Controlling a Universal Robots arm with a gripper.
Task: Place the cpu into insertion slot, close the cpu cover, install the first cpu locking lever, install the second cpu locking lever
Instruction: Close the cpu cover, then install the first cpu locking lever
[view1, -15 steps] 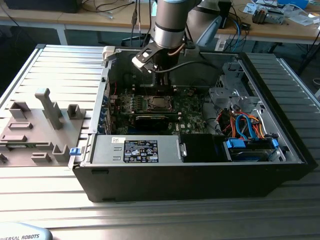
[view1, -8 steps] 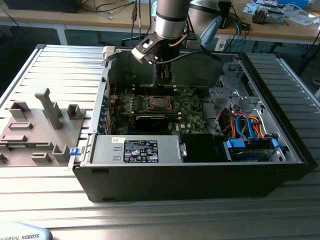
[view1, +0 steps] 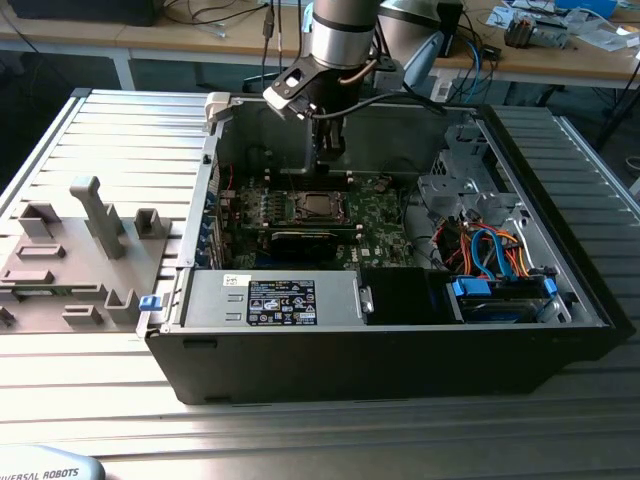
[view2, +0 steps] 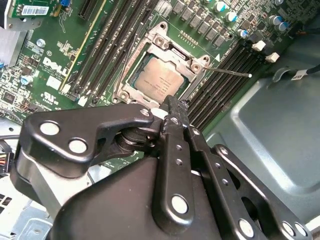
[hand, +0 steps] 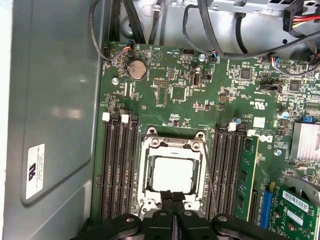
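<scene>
The cpu (hand: 172, 175) lies flat in the insertion slot (hand: 148, 176) on the green board, its dull silver top showing in both wrist views (view2: 159, 81). The cpu cover (hand: 172, 145) lies down around it as a silver frame (view2: 165, 46). One thin locking lever (view2: 231, 72) sticks out sideways from the socket over the memory slots, seen too in the first wrist view (hand: 209, 172). My gripper (hand: 173, 197) hangs just above the socket's edge, fingers pressed together with nothing between them (view2: 173, 103). In the exterior view the gripper (view1: 328, 152) hovers over the socket (view1: 318, 207).
The board sits inside an open black computer case (view1: 400, 350). Memory slots (hand: 119, 165) flank the socket on both sides, with a green memory stick (hand: 245, 175). Cables (hand: 225, 47) hang over the board's far end. The grey case wall (hand: 50, 110) is close by.
</scene>
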